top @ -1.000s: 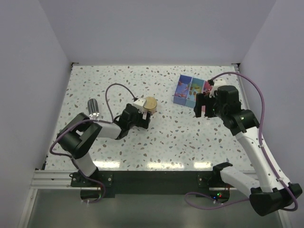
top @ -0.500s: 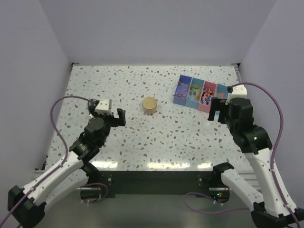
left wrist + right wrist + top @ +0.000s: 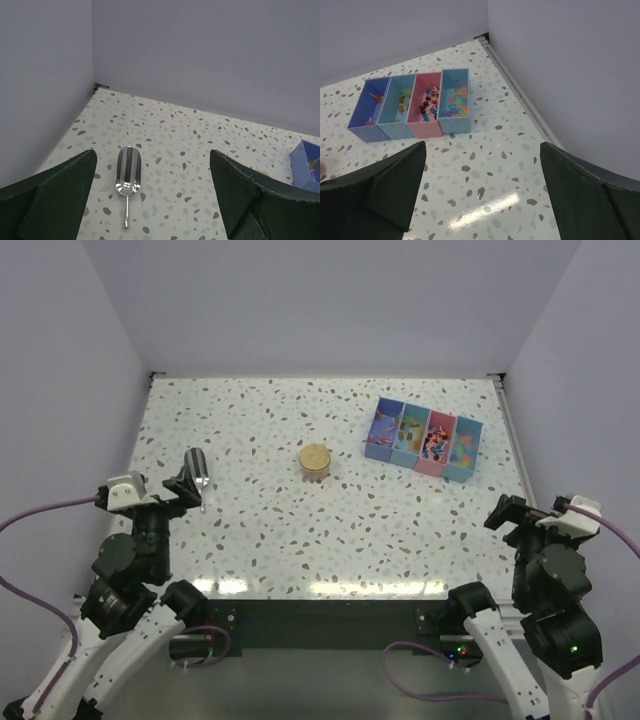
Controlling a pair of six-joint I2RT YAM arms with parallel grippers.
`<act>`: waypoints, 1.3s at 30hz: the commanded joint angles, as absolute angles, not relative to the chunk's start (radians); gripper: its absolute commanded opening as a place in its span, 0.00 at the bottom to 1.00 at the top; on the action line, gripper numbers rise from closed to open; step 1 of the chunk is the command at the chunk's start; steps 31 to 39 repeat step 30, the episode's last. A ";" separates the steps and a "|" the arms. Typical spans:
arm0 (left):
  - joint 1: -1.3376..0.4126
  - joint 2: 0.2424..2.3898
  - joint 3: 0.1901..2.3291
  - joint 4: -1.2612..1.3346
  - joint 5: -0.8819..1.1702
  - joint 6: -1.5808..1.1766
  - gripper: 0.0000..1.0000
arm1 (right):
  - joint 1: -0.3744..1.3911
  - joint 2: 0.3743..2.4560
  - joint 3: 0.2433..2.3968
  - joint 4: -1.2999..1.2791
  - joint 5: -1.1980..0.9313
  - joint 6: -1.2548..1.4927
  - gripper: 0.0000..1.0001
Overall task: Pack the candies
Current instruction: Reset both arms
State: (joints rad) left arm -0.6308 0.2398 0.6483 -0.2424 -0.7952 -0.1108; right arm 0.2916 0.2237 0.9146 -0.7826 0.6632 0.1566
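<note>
**Both claws wide apart, candies in the box**

Standing here, I see the candies (image 3: 455, 100) lying in a box (image 3: 395, 132) of four bins set in a row at about 2 o'clock on the speckled table (image 3: 400, 530). The bin nearest the right wall holds a bright mixed lot. The pink one beside it holds red and dark pieces. The next has some amber ones, and the dark blue bin at the far end has only a few.

A small round jar (image 3: 315, 459) with a tan lid stands near the middle of the table, a touch toward 12 o'clock and well apart from the box. A metal scoop (image 3: 128, 170) lies flat at 9 o'clock, bowl toward the back wall and handle toward the near edge.

The left gripper (image 3: 152, 165) hangs at about 8 o'clock, near the scoop's handle but clear of it, its fingers spread wide with nothing between them. The right gripper (image 3: 482, 147) hangs at 4 o'clock by the near right corner, facing the box from some way off. Its fingers are also spread wide and hold nothing
</note>
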 commanded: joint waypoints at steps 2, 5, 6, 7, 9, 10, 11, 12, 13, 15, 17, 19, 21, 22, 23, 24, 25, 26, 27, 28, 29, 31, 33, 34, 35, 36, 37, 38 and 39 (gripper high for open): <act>-0.630 0.186 0.620 -0.186 -0.876 -0.100 1.00 | 0.288 0.178 0.864 -0.703 0.770 0.140 0.99; -0.630 0.166 0.578 -0.149 -0.891 -0.104 1.00 | 0.288 0.166 0.847 -0.683 0.793 0.129 0.99; -0.630 0.167 0.572 -0.143 -0.891 -0.104 1.00 | 0.290 0.166 0.844 -0.680 0.785 0.123 0.99; -0.632 0.172 0.568 -0.137 -0.894 -0.103 1.00 | 0.288 0.170 0.844 -0.678 0.769 0.118 0.99; -0.630 0.195 0.569 -0.137 -0.897 -0.098 1.00 | 0.288 0.182 0.845 -0.678 0.758 0.109 0.99; -0.630 0.202 0.572 -0.135 -0.899 -0.098 1.00 | 0.290 0.187 0.845 -0.677 0.753 0.107 0.99; -0.632 0.212 0.575 -0.137 -0.902 -0.098 1.00 | 0.288 0.190 0.847 -0.676 0.740 0.098 0.99; -0.630 0.222 0.575 -0.135 -0.903 -0.103 1.00 | 0.290 0.195 0.850 -0.675 0.729 0.092 0.99; -0.630 0.229 0.578 -0.133 -0.905 -0.104 1.00 | 0.288 0.195 0.851 -0.675 0.726 0.089 0.99; -0.630 0.235 0.577 -0.129 -0.904 -0.106 1.00 | 0.288 0.193 0.851 -0.670 0.721 0.078 0.99; -0.632 0.238 0.569 -0.124 -0.904 -0.107 1.00 | 0.288 0.190 0.850 -0.666 0.715 0.074 0.99; -0.630 0.238 0.561 -0.118 -0.905 -0.109 1.00 | 0.288 0.195 0.850 -0.664 0.710 0.066 0.99; -0.632 0.239 0.555 -0.106 -0.910 -0.117 1.00 | 0.288 0.199 0.851 -0.664 0.709 0.063 0.99; -0.630 0.239 0.552 -0.100 -0.910 -0.117 1.00 | 0.290 0.199 0.851 -0.661 0.709 0.060 0.99; -0.632 0.239 0.551 -0.095 -0.910 -0.118 1.00 | 0.290 0.199 0.850 -0.658 0.709 0.057 0.99; -0.630 0.242 0.546 -0.092 -0.910 -0.121 1.00 | 0.288 0.198 0.848 -0.655 0.706 0.055 0.99; -0.632 0.244 0.546 -0.091 -0.911 -0.123 1.00 | 0.288 0.199 0.847 -0.652 0.704 0.055 0.99; -0.630 0.247 0.543 -0.087 -0.911 -0.124 1.00 | 0.288 0.199 0.845 -0.652 0.703 0.054 0.99; -0.632 0.253 0.542 -0.087 -0.911 -0.129 1.00 | 0.288 0.199 0.845 -0.652 0.701 0.055 0.99; -0.630 0.256 0.541 -0.089 -0.911 -0.132 1.00 | 0.288 0.199 0.845 -0.650 0.700 0.057 0.99; -0.632 0.256 0.541 -0.087 -0.911 -0.135 1.00 | 0.288 0.202 0.844 -0.647 0.698 0.054 0.99; -0.630 0.261 0.540 -0.084 -0.911 -0.135 1.00 | 0.288 0.206 0.844 -0.646 0.699 0.054 0.99; -0.630 0.261 0.540 -0.084 -0.911 -0.135 1.00 | 0.288 0.206 0.844 -0.646 0.699 0.054 0.99; -0.630 0.261 0.540 -0.084 -0.911 -0.135 1.00 | 0.288 0.206 0.844 -0.646 0.699 0.054 0.99; -0.630 0.261 0.540 -0.084 -0.911 -0.135 1.00 | 0.288 0.206 0.844 -0.646 0.699 0.054 0.99; -0.630 0.261 0.540 -0.084 -0.911 -0.135 1.00 | 0.288 0.206 0.844 -0.646 0.699 0.054 0.99; -0.630 0.261 0.540 -0.084 -0.911 -0.135 1.00 | 0.288 0.206 0.844 -0.646 0.699 0.054 0.99; -0.630 0.261 0.540 -0.084 -0.911 -0.135 1.00 | 0.288 0.206 0.844 -0.646 0.699 0.054 0.99; -0.630 0.261 0.540 -0.084 -0.911 -0.135 1.00 | 0.288 0.206 0.844 -0.646 0.699 0.054 0.99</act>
